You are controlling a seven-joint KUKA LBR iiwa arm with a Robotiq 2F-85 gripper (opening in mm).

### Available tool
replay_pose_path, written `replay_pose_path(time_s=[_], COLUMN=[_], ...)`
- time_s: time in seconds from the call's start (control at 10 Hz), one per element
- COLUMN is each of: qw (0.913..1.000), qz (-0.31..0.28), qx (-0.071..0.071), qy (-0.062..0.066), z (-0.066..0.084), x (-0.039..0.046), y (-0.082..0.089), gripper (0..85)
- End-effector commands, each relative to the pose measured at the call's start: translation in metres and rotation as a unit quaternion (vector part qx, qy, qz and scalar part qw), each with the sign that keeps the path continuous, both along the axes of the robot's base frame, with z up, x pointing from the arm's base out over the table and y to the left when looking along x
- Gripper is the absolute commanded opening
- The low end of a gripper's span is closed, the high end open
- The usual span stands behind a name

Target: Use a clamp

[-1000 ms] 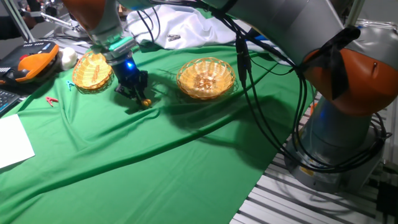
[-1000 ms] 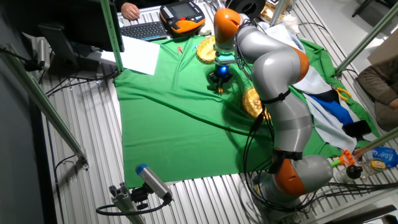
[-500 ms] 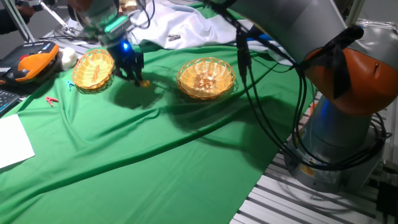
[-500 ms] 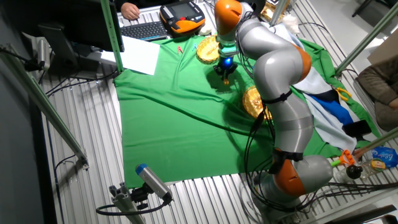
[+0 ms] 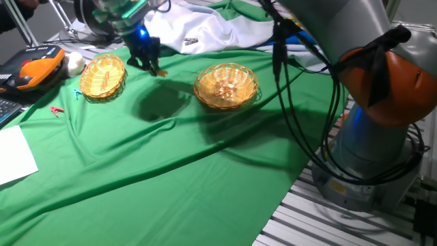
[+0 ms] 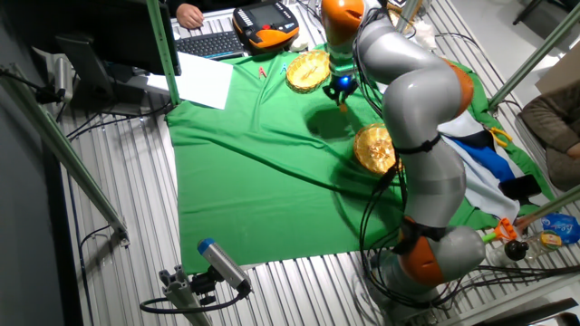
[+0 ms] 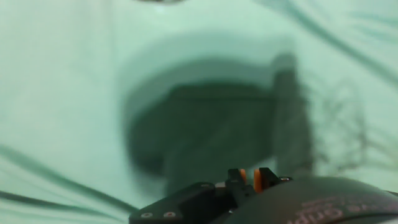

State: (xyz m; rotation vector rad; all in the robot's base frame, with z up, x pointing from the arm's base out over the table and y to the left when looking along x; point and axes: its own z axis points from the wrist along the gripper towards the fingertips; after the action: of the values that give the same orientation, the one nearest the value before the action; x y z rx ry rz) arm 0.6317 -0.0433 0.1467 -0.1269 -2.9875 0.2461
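My gripper (image 5: 151,66) hangs in the air above the green cloth (image 5: 171,157), between the two wicker baskets. It is shut on the clamp (image 5: 159,72), a tiny yellow-orange clip that sticks out below the black fingers. In the other fixed view the gripper (image 6: 342,94) is just right of the far basket (image 6: 308,71), and its shadow lies on the cloth below. In the hand view the orange clamp (image 7: 257,179) shows between the fingertips at the bottom edge. The cloth far beneath is blurred.
The left basket (image 5: 102,76) and the right basket (image 5: 226,85) stand on the cloth. A small red clip (image 5: 57,110) lies near the cloth's left edge. White paper (image 5: 15,156) and an orange pendant (image 5: 31,70) lie at the left. Cables hang from the arm.
The gripper has risen from the cloth and moved back, away from the table's front, carrying the clamp. Its shadow on the cloth has grown and detached from it.
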Motion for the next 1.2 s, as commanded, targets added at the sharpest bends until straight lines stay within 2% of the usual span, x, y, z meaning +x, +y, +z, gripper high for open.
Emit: replay_pose_path(time_s=[0.0, 0.1, 0.2, 0.3, 0.4, 0.6, 0.7, 0.9, 1.0, 1.1], qw=[0.9997, 0.9995, 0.999, 0.9977, 0.9958, 0.9943, 0.9945, 0.9966, 0.9964, 0.9958], qz=[0.008, 0.014, 0.021, 0.032, 0.044, 0.049, 0.042, 0.013, 0.003, 0.002], qx=[-0.017, -0.021, -0.022, -0.031, -0.051, -0.064, -0.065, -0.061, -0.069, -0.076], qy=[-0.016, -0.022, -0.033, -0.051, -0.062, -0.07, -0.071, -0.054, -0.05, -0.052], z=[0.0023, 0.0023, 0.0023, 0.0023, 0.0023, 0.0023, 0.0023, 0.0023, 0.0023, 0.0023], x=[-0.0007, -0.0007, -0.0007, -0.0007, -0.0007, -0.0007, -0.0007, -0.0007, -0.0007, -0.0007], y=[-0.0026, -0.0026, -0.0026, -0.0026, -0.0026, -0.0026, -0.0026, -0.0026, -0.0026, -0.0026], gripper=[0.0, 0.0, 0.0, 0.0, 0.0, 0.0, 0.0, 0.0, 0.0, 0.0])
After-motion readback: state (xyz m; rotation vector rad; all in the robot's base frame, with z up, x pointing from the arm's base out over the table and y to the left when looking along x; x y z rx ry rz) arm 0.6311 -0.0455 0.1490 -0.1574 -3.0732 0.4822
